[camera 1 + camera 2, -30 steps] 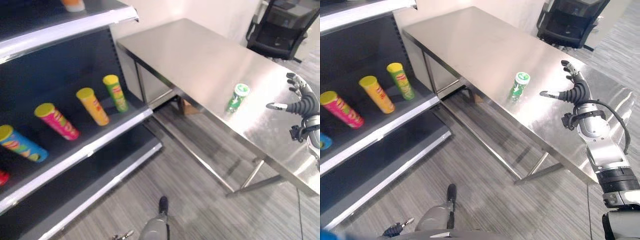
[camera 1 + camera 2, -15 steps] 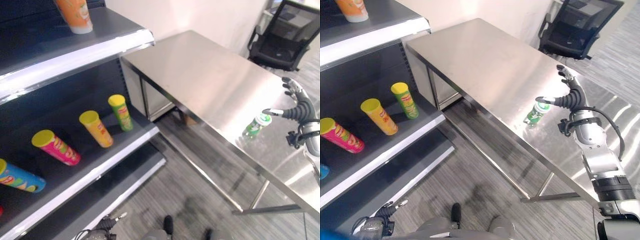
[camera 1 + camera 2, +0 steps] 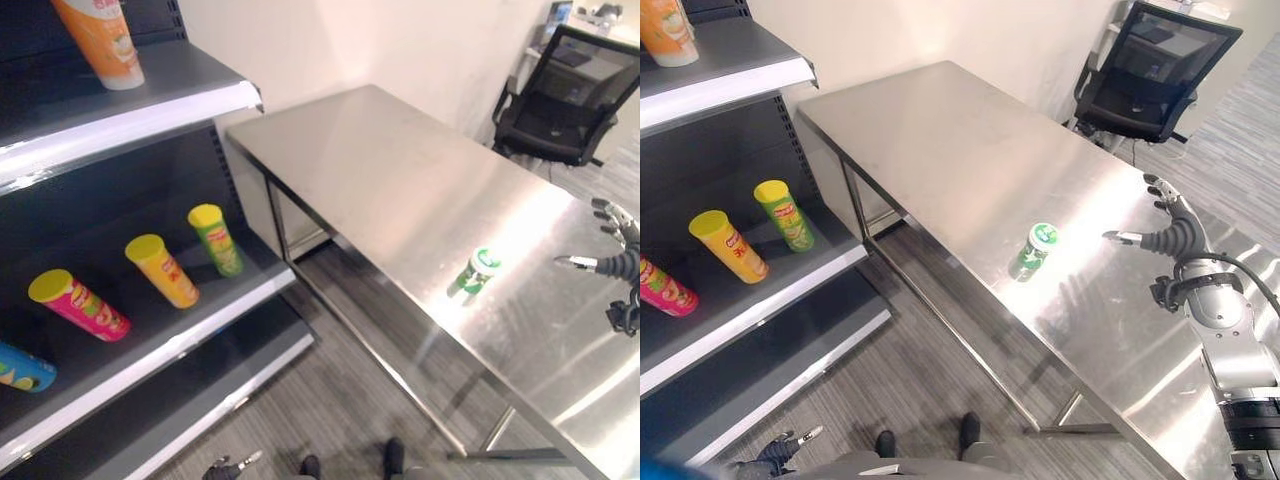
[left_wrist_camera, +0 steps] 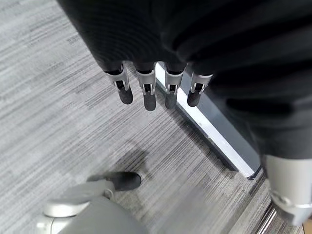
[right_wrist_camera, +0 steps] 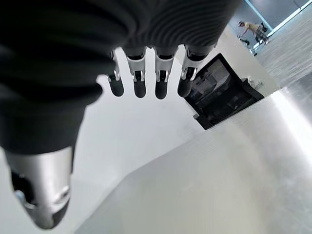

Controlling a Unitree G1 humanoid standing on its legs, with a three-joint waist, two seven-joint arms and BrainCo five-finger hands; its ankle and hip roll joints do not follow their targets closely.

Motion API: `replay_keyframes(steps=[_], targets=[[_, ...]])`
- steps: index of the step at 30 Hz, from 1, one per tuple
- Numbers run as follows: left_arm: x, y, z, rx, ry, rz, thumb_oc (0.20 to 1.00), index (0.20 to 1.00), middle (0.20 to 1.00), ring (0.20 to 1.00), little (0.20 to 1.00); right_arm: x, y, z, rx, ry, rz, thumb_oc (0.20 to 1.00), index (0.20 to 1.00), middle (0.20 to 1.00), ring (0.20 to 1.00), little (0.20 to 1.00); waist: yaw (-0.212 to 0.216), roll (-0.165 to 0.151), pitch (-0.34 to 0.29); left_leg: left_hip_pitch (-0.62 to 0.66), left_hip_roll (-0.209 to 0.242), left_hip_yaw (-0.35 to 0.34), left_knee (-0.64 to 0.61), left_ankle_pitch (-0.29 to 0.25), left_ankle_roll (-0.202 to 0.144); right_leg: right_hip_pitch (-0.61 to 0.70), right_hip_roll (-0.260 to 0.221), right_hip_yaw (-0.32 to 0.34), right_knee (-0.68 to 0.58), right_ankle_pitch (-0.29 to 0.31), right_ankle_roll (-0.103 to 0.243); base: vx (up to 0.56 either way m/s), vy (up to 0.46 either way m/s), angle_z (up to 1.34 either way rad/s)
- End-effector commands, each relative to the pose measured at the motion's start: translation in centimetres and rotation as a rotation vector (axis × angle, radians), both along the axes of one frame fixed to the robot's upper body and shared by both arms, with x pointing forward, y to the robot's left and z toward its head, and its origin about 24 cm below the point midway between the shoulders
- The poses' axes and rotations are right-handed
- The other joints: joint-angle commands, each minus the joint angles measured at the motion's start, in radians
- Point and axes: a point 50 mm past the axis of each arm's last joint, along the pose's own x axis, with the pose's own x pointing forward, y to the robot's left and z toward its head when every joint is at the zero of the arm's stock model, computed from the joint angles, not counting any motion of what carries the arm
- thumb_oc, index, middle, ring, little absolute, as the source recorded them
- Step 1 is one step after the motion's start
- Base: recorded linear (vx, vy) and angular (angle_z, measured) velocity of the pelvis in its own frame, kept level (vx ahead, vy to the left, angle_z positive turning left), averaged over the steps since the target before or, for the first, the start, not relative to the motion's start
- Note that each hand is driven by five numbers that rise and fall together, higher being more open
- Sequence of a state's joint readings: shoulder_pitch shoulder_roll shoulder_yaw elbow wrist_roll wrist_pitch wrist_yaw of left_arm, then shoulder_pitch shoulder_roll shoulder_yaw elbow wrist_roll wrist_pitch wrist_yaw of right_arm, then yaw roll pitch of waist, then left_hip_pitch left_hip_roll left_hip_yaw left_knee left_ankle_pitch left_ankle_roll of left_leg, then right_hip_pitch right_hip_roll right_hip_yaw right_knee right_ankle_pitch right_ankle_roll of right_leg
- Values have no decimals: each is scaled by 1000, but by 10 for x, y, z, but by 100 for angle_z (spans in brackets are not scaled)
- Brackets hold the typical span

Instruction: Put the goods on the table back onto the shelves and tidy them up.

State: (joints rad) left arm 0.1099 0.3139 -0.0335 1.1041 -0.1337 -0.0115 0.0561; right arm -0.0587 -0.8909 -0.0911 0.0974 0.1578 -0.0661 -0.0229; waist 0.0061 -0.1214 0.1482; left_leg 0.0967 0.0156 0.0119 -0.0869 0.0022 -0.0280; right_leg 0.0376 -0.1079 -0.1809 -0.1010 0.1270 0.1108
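A small green can with a white lid (image 3: 1034, 250) stands alone on the steel worktop (image 3: 940, 130). The right hand (image 3: 1168, 236) hovers beside it, fingers spread and empty; the left hand (image 4: 156, 87) hangs relaxed above the floor. Coloured snack tubes (image 3: 160, 270) stand on the dark shelf (image 3: 200, 330).

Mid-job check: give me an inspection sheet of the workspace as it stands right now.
Surface: steel table, bare except for one item.
Job's things: green can upright near the table's front edge; tubes standing on the middle shelf; orange tube on the top shelf.
Clutter: nothing seen.
Hands: right hand open above the table, apart from the can; left hand open, low over the floor.
Cables: black cable looped along the right forearm.
Surroundings: black office chair behind the table.
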Motion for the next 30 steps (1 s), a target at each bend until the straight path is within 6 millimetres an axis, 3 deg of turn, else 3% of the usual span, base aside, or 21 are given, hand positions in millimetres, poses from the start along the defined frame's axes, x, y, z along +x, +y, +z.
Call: replay_keyframes(steps=[1, 4, 14, 30], targets=[[3, 8, 2, 33, 16, -47, 1000, 1000, 1000, 1000, 1000, 16, 0, 22, -62, -4, 53, 1000, 1000, 1000, 1000, 1000, 29, 13, -27, -58, 51, 61, 42, -54, -50, 65, -27, -16, 20, -183, 54, 14, -38, 9], [-2, 7, 1, 24, 33, -50, 1000, 1000, 1000, 1000, 1000, 24, 6, 6, -32, 89, 95, 1000, 1000, 1000, 1000, 1000, 42, 12, -30, -53, 57, 55, 38, -49, -57, 75, -23, -30, 24, -195, 47, 14, -38, 8], [-6, 0, -3, -2, 53, -61, 1000, 1000, 1000, 1000, 1000, 32, 12, -19, -39, 228, 129, 1000, 1000, 1000, 1000, 1000, 59, 18, -30, -45, 62, 45, 34, -43, -64, 90, -22, -56, 36, -210, 38, 11, -15, 10], [-5, 1, -3, 3, 57, -68, 1000, 1000, 1000, 1000, 1000, 44, 20, -47, -76, 345, 123, 1000, 1000, 1000, 1000, 1000, 77, 29, -26, -43, 61, 27, 29, -36, -68, 103, -25, -93, 45, -221, 32, 8, -9, 7]])
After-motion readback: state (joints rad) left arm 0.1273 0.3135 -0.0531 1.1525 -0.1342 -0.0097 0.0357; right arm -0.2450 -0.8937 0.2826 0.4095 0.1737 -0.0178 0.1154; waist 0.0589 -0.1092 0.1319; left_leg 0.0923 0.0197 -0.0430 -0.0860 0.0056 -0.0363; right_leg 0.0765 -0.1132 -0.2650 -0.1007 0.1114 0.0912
